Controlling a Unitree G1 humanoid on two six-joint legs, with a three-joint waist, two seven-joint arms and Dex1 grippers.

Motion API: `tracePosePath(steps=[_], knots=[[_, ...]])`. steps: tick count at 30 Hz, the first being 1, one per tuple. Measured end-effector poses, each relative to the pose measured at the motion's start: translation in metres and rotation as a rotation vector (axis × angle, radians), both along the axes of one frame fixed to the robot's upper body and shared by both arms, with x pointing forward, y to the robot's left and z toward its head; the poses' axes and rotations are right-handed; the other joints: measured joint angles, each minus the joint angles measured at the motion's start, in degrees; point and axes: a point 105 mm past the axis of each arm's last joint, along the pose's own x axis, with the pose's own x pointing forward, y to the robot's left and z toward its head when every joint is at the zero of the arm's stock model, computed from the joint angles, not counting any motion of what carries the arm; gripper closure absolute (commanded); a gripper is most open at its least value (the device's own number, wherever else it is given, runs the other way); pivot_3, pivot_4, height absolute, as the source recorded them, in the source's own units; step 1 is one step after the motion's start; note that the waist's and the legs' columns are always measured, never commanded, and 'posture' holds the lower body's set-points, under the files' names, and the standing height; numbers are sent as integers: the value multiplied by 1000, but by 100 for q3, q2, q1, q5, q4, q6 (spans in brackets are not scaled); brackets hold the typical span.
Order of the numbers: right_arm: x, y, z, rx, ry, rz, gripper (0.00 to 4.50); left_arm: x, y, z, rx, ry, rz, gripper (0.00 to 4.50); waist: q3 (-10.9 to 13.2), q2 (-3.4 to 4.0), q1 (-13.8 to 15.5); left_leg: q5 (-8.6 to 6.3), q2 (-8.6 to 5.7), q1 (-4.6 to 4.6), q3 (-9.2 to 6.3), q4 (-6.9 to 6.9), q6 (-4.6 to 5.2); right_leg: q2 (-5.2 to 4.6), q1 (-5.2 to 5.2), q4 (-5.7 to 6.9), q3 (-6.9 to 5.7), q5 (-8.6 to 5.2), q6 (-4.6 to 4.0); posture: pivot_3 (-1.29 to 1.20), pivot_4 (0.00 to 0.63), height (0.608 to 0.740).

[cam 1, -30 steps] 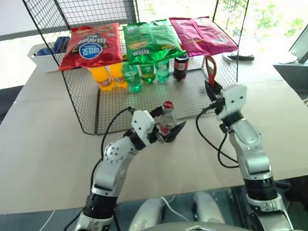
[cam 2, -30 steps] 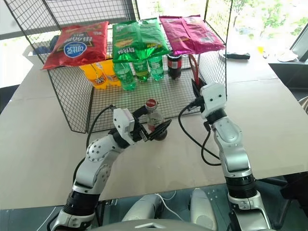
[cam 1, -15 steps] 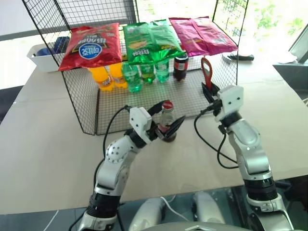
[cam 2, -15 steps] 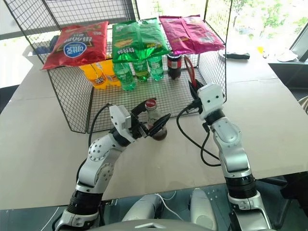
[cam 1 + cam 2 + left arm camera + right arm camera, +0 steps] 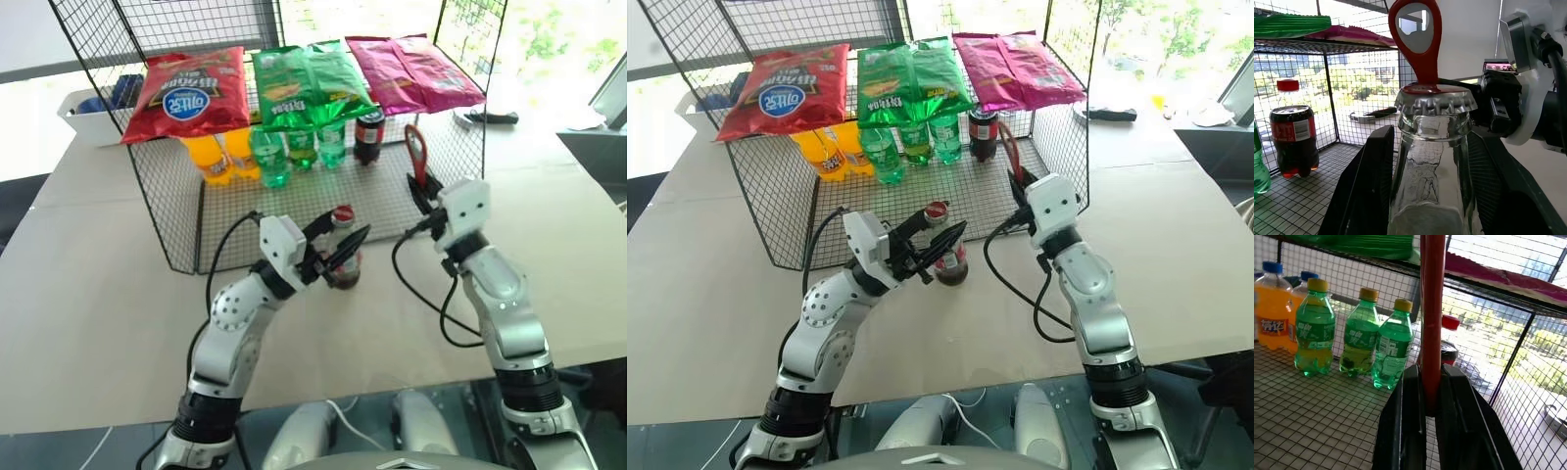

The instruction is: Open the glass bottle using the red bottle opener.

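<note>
Right tool (image 5: 1429,406) pinches red bottle opener (image 5: 1415,36); glass bottle (image 5: 1432,161) capped.

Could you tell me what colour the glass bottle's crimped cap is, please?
Red on top with a silvery crimped rim, on the glass bottle; clearest in the left wrist view.

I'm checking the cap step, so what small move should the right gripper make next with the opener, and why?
Probably bring the right gripper across and down so the red bottle opener's ring meets the cap. The glass bottle sits between the left gripper's fingers, still capped, and the opener is held upright, apart from it.
</note>
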Motion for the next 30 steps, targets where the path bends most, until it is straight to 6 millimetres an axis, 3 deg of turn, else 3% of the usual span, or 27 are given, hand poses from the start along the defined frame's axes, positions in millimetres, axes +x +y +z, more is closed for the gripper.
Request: tracePosePath(steps=[9,19,30], knots=[[-24,32,-21,-318,-148,167,4500,-2,1,-1,11,-7,2,2897,-2,-1,12,0,0,14,0,0,0,1,14,0,0,0,0,0,150,740],[-22,26,-26,-411,-297,158,4500,-1,0,-1,19,-11,1,2897,-3,-2,34,0,0,20,1,0,0,2,22,0,0,0,0,0,150,740],[-5,28,-24,-496,-502,126,4500,2,0,-1,19,-3,3,2897,-6,-3,37,0,0,27,8,2,0,5,23,5,9,0,0,0,150,740]])
